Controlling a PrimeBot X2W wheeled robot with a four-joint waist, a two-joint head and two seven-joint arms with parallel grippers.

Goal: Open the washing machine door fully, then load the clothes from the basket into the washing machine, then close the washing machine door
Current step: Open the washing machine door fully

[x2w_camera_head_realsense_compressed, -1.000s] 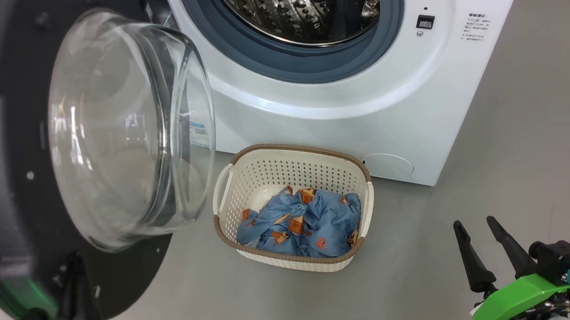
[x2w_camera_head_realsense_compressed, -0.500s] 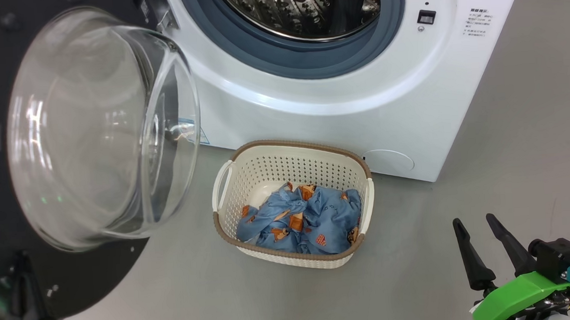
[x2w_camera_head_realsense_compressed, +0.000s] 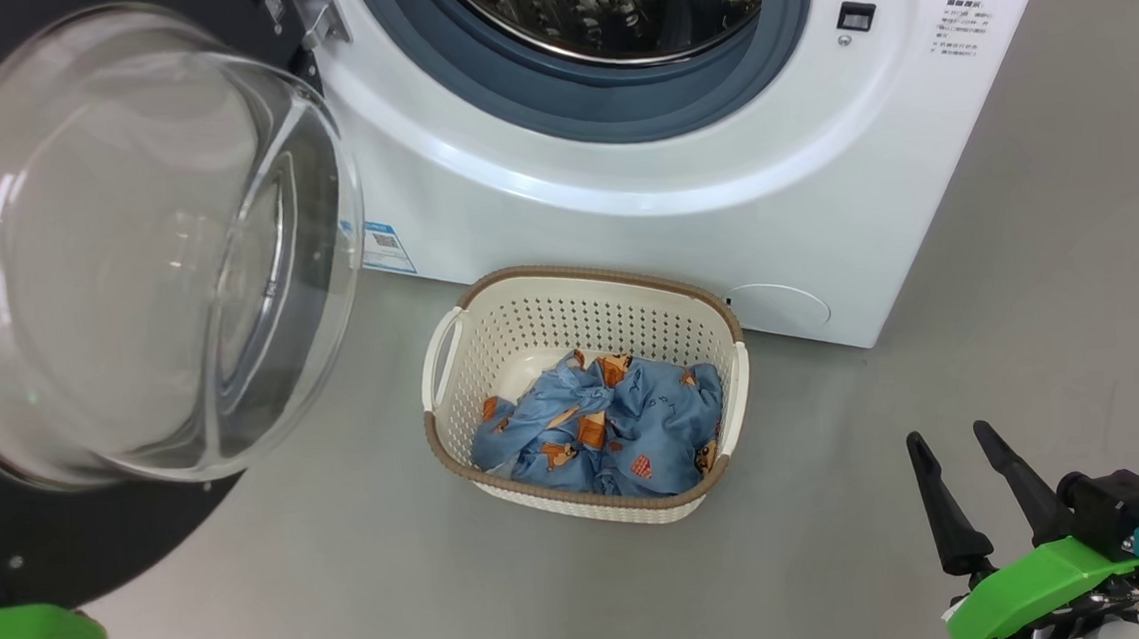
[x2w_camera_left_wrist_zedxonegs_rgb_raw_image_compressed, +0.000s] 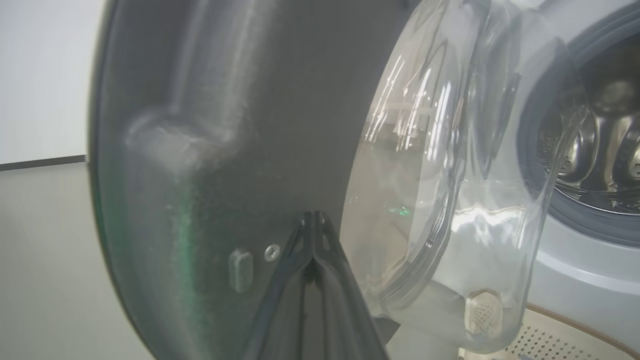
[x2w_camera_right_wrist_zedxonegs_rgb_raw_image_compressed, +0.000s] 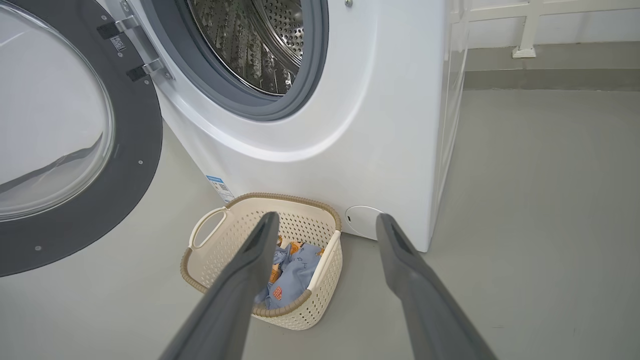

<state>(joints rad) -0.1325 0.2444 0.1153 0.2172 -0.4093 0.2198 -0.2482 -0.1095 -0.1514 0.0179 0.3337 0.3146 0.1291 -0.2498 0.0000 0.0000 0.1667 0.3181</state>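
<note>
The washing machine door (x2w_camera_head_realsense_compressed: 124, 250) swung wider, rim cut off; left jaws together, right jaws apart.

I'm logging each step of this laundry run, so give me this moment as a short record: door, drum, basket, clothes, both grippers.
door: washing machine door swung open, at the head view's left
drum: drum shows no fabric in its visible part
basket: basket upright on the floor, in front of the washing machine
clothes: clothes bunched inside the basket
left gripper: left gripper shut, tips at the door's black inner face, contact unclear
right gripper: right gripper open, empty, right of the basket
</note>
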